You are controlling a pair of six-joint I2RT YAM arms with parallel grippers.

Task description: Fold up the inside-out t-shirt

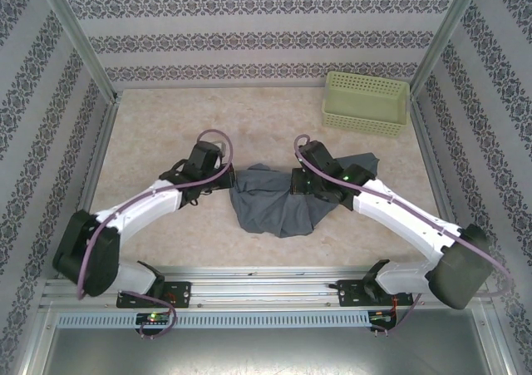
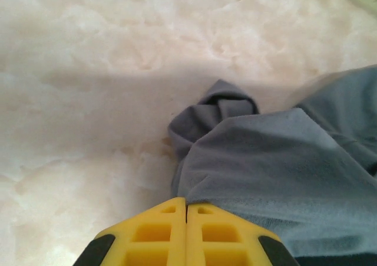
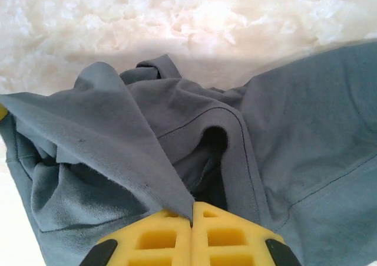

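Note:
The inside-out t-shirt (image 1: 274,204) lies bunched in a slate blue-grey heap on the middle of the table. My left gripper (image 1: 228,180) is at its left edge, yellow jaws shut on a fold of the t-shirt (image 2: 277,171), the cloth pinched at the tips (image 2: 187,203). My right gripper (image 1: 293,184) is at the heap's upper right, jaws shut on a raised fold of the t-shirt (image 3: 118,136) that runs into the seam between the tips (image 3: 192,214). A hemmed opening (image 3: 215,142) gapes just beyond the right jaws.
A pale yellow-green perforated basket (image 1: 366,102) stands at the back right by the wall. Patterned walls and metal posts close in the marbled table (image 1: 166,134) on three sides. Bare tabletop lies left of and behind the heap.

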